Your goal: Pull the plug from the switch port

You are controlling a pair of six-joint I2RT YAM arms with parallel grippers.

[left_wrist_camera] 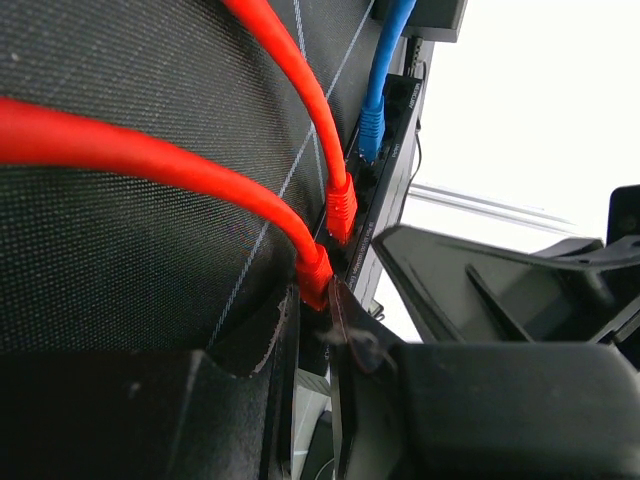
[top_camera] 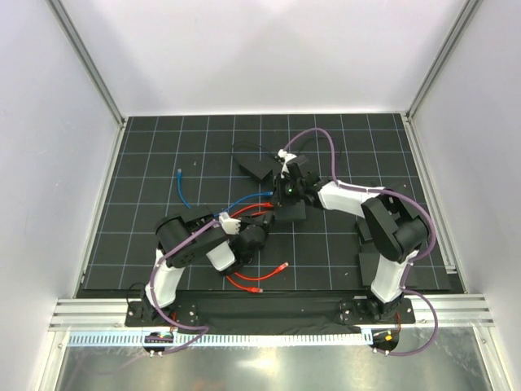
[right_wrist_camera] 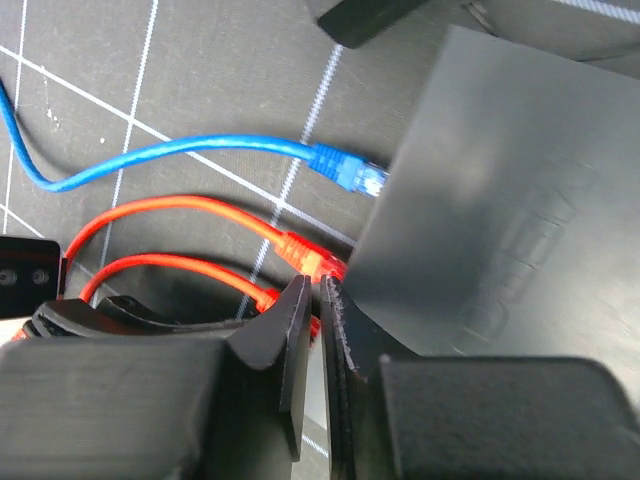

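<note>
The switch [top_camera: 293, 213] is a flat black box at mid-table. It also shows in the left wrist view [left_wrist_camera: 396, 165] and the right wrist view [right_wrist_camera: 500, 200]. Two red plugs and a blue plug [left_wrist_camera: 371, 125] sit in its row of sockets. My left gripper [left_wrist_camera: 318, 300] is shut on the nearest red plug [left_wrist_camera: 314, 277], right at the socket. The second red plug [left_wrist_camera: 340, 210] is free. My right gripper [right_wrist_camera: 318, 290] is shut, with its tips at the switch's socket edge, next to the red plugs [right_wrist_camera: 305, 255] and above the switch [top_camera: 286, 194].
A black power brick [top_camera: 256, 167] with a thin cord lies behind the switch. A flat black plate [top_camera: 365, 232] lies by the right arm. The blue cable's loose end [top_camera: 179, 173] is at the left. The red cables' loose ends [top_camera: 281, 266] lie near the front.
</note>
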